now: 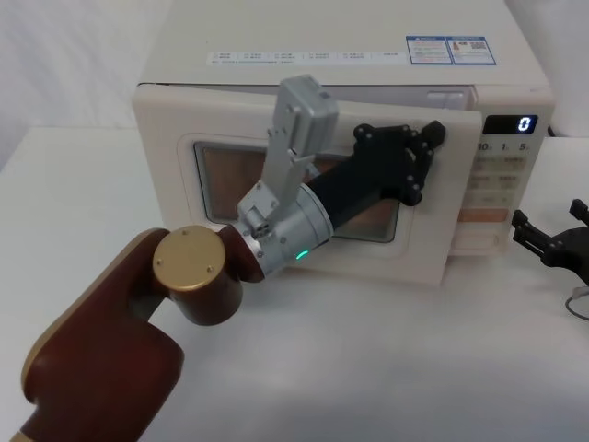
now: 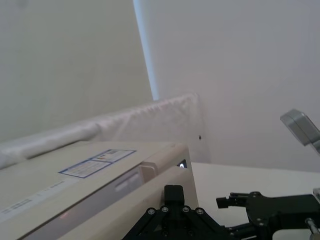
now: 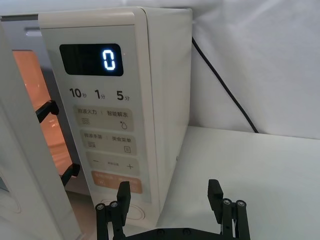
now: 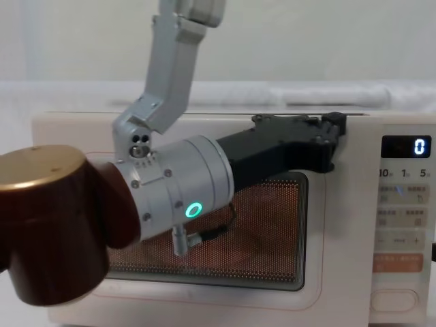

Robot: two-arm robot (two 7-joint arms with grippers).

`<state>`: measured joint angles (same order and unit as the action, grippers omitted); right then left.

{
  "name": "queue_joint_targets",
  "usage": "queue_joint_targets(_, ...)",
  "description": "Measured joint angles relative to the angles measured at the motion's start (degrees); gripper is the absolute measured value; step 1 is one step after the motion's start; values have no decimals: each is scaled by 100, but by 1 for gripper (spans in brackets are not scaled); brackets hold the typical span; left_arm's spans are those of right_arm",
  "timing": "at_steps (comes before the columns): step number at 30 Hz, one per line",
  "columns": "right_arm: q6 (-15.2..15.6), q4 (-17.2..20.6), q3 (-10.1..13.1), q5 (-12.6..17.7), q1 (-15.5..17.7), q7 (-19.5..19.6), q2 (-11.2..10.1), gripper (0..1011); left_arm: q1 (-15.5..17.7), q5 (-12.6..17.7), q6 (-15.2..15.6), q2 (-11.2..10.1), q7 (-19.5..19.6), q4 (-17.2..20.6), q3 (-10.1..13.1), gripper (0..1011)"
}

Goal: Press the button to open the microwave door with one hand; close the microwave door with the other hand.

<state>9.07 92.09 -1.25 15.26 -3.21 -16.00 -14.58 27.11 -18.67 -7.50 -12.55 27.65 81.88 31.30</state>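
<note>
Hidden: the left arm covers much of the microwave door (image 1: 184, 230) window; the button (image 4: 394, 300) shows at the control panel (image 3: 107, 135) foot.
Door: ajar, long axis running along the worktop (image 1: 386, 368) far edge, lit cavity (image 3: 42, 115) visible at its free edge.
Left pincer (image 1: 425, 147): against the door's upper right; spread cannot be told.
Right pincer (image 3: 170, 200): spread, empty, near the panel.
</note>
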Motion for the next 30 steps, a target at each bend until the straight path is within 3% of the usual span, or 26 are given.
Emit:
queue_joint_targets(18,0,0,0,0,0,0,0,1002,258,688,224,169,-352,-330,23,0)
queue_joint_targets(30,0,0,0,0,0,0,0,1002,462,838,260,422,-341,-616,26,0)
